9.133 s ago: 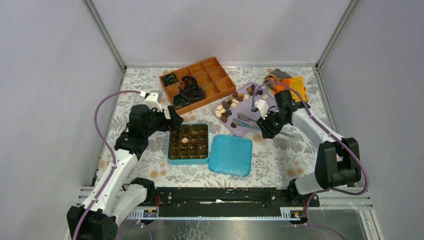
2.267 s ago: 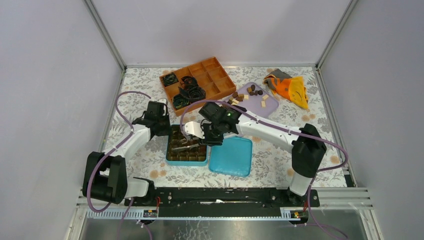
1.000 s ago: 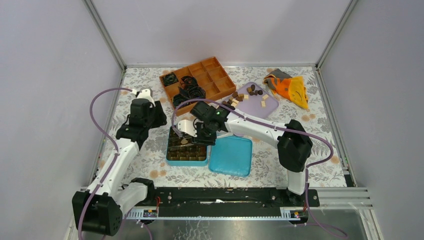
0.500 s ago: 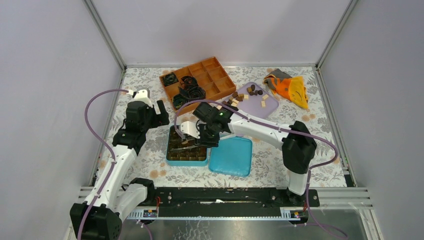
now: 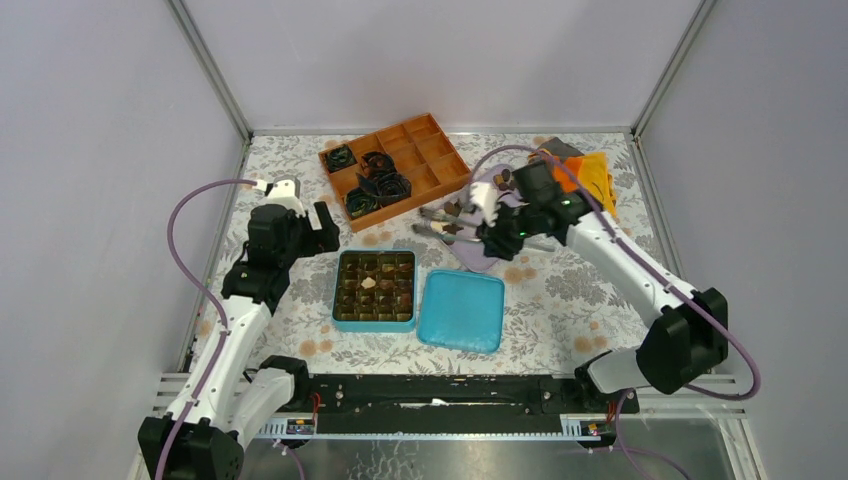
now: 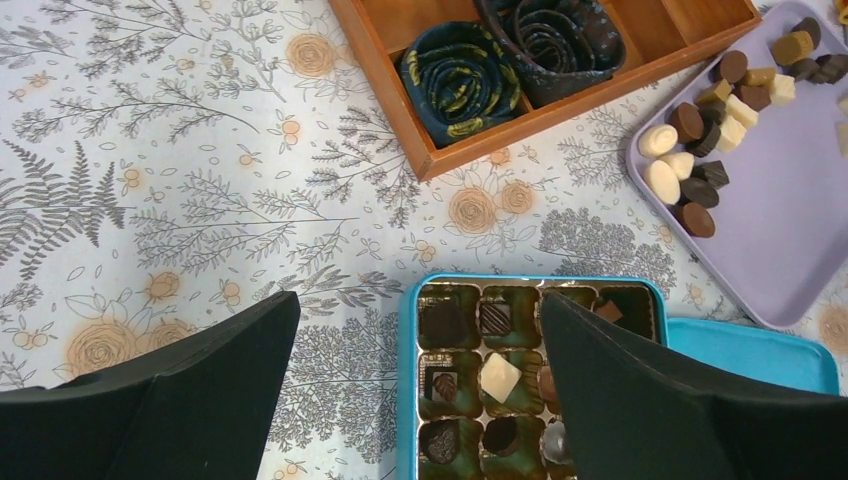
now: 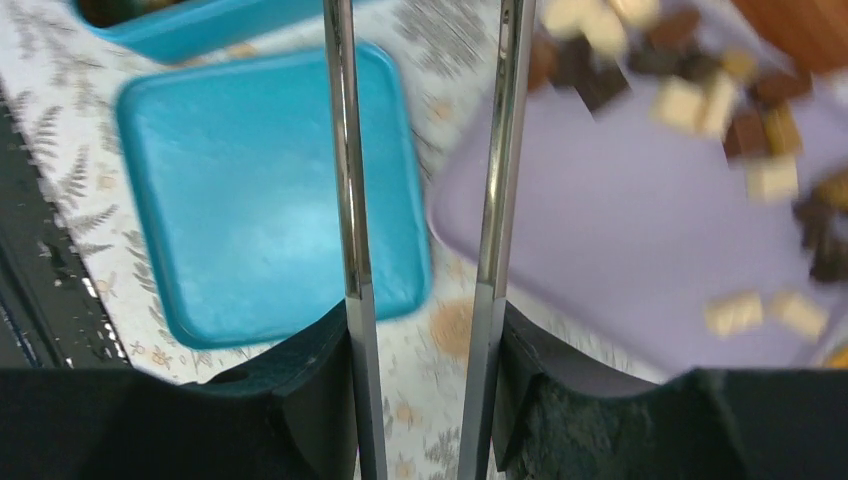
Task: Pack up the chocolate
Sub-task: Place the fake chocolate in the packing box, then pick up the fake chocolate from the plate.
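The chocolate (image 5: 455, 208) lies as loose brown and cream pieces (image 6: 700, 150) on a purple tray (image 5: 480, 255). More pieces sit in the cells of an open teal box (image 5: 337, 290), among them a white square (image 6: 499, 377). My right gripper (image 5: 497, 225) is shut on metal tongs (image 7: 345, 200). The tong arms reach over the tray's near end (image 7: 620, 230), apart and with nothing between them. My left gripper (image 6: 418, 300) hangs open above the box's far-left corner (image 6: 408, 380), holding nothing.
The teal lid (image 5: 462, 311) lies right of the box. A wooden divided tray (image 5: 400, 160) with dark rolled-up neckties (image 5: 375, 185) stands at the back. An orange cloth (image 5: 590, 170) lies at the back right, behind the right arm.
My right arm has swung with the tongs from above the box over to the purple tray. The left gripper's jaws have spread wider, and that arm has barely shifted.
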Robot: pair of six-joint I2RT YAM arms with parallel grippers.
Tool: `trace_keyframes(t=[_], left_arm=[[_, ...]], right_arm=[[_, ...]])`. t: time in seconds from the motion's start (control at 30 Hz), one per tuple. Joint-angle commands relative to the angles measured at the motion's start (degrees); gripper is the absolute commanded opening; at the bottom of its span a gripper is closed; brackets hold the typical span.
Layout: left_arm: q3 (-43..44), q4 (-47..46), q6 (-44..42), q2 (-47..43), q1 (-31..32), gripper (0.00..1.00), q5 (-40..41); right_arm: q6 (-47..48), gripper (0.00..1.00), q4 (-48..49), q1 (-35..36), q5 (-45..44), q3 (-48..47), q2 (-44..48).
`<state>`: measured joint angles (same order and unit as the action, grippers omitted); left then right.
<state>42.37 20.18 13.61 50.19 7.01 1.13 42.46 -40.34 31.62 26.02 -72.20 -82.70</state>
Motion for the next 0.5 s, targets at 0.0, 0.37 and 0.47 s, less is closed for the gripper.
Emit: trace_keyframes(t=[0.0,0.37,0.47], left_arm=[[-0.7,-2.9,-1.9,-0.2,-0.3,0.99,-4.3],[-0.7,-3.2,-2.0,0.2,-0.3,0.99,-7.3],[-0.7,-3.2,-1.7,0.3,-0.3,0.99,-7.1]], right_arm=[[-4.0,0.49,6.4,-12.5,6.2,5.7,6.1],[-9.4,0.49,12.1,-29.1,-5.6,15.1,7.3],[-10.4,0.49,12.9,-29.8,-9.4,15.0,5.3]])
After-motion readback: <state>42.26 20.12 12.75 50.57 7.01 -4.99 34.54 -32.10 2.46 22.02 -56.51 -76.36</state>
